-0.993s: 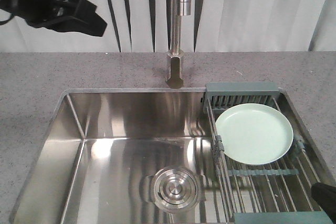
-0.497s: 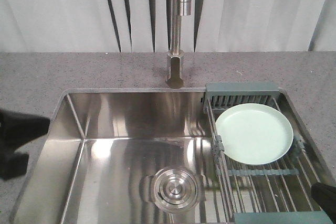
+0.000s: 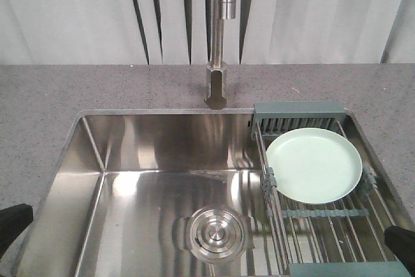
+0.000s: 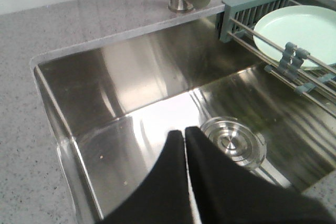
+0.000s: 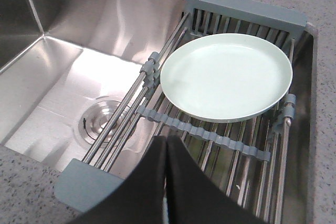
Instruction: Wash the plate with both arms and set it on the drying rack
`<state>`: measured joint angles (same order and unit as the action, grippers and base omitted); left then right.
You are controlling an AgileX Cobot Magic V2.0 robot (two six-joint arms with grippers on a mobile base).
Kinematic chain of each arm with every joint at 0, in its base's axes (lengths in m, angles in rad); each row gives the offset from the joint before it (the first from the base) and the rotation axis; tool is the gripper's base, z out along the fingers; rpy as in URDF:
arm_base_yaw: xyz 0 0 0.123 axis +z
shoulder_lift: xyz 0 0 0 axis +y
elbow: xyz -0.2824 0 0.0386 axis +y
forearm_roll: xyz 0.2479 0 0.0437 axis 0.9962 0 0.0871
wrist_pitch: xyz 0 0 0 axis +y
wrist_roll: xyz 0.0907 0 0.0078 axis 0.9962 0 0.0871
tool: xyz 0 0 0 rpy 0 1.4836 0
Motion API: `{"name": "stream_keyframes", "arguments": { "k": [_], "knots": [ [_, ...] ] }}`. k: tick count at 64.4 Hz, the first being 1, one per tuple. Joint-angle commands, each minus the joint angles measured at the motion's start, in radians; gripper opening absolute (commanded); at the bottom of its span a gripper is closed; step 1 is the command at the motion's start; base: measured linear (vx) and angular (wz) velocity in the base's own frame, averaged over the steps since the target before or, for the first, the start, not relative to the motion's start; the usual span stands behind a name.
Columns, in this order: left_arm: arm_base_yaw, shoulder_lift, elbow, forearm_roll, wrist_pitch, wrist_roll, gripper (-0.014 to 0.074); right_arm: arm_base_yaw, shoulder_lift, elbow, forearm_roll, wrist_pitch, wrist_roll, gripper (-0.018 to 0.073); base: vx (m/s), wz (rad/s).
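Speckled grey bench (image 3: 39,95) frames the scene, and at its lower left edge the left end effector (image 4: 185,132) sits pulled back from the work. In its wrist view the two black fingers are pressed together with only a hairline seam between them and nothing held, pointing down into the sink; that posture suits an arm that has no job left here.

Next comes the stainless steel sink basin (image 3: 130,186), with no dishes in it, its round drain strainer (image 3: 217,231) visible at the bottom. Behind it the steel faucet (image 3: 219,37) rises from the bench; no water can be seen running.

Further right, the drying rack (image 3: 324,225) spans the right end of the basin, its steel rods running front to back and its grey-green caddy (image 3: 297,118) at the far end. The plate (image 3: 314,164) lies face up and nearly flat across the rods, just in front of the caddy, with grey-green clips beside its left and right edges. Resting over the basin, it would likely drip into the sink.

At the lower right, the right end effector (image 5: 166,145) hovers near the front of the rack, fingers closed on each other, apart from the plate. Judging from this, the task looks essentially complete.
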<state>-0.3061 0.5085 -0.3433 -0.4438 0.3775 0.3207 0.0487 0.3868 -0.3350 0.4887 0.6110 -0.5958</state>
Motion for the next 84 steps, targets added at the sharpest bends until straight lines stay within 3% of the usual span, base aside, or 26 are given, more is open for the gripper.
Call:
{"name": "stream_keyframes", "arguments": {
  "k": [1, 66, 84],
  "knots": [
    [0.001, 0.002, -0.006, -0.024, -0.078, -0.006, -0.0006, -0.002, 0.005, -0.028, 0.017, -0.056, -0.007, -0.0008, 0.00, 0.00],
    [0.001, 0.002, 0.003, -0.016, -0.089, -0.001, -0.0006, -0.002, 0.005, -0.028, 0.017, -0.055, -0.007, -0.0008, 0.00, 0.00],
    [0.001, -0.088, 0.234, 0.002, -0.487, 0.010, -0.0006, -0.002, 0.005, -0.028, 0.017, -0.055, -0.007, -0.0008, 0.00, 0.00]
  ]
}}
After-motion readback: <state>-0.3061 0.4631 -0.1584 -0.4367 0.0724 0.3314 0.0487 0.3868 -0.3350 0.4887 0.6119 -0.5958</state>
